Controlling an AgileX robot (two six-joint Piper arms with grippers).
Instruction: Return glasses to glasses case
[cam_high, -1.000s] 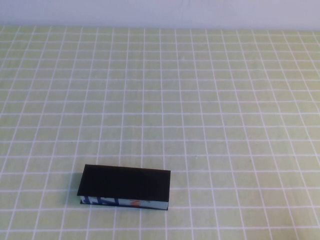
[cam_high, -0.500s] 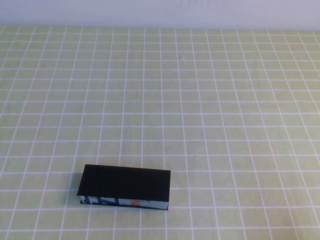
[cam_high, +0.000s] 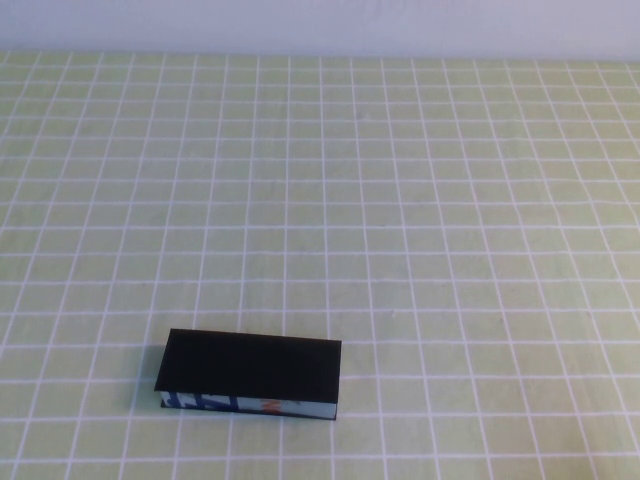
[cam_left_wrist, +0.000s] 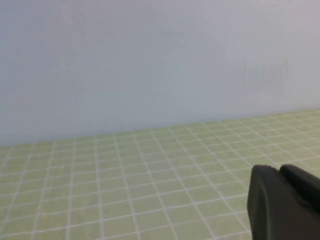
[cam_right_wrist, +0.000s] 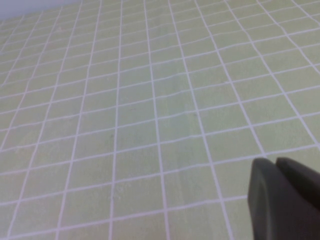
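The glasses case lies near the front left of the table with its black lid down, its blue, white and orange-red printed side facing the camera. The glasses are out of view. Neither arm shows in the high view. In the left wrist view my left gripper hangs above bare cloth facing the wall, its two black fingers pressed together with nothing between them. My right gripper in its own wrist view is likewise shut and empty over the checked cloth.
A pale green tablecloth with a white grid covers the whole table. A plain light wall rises behind the table's far edge.
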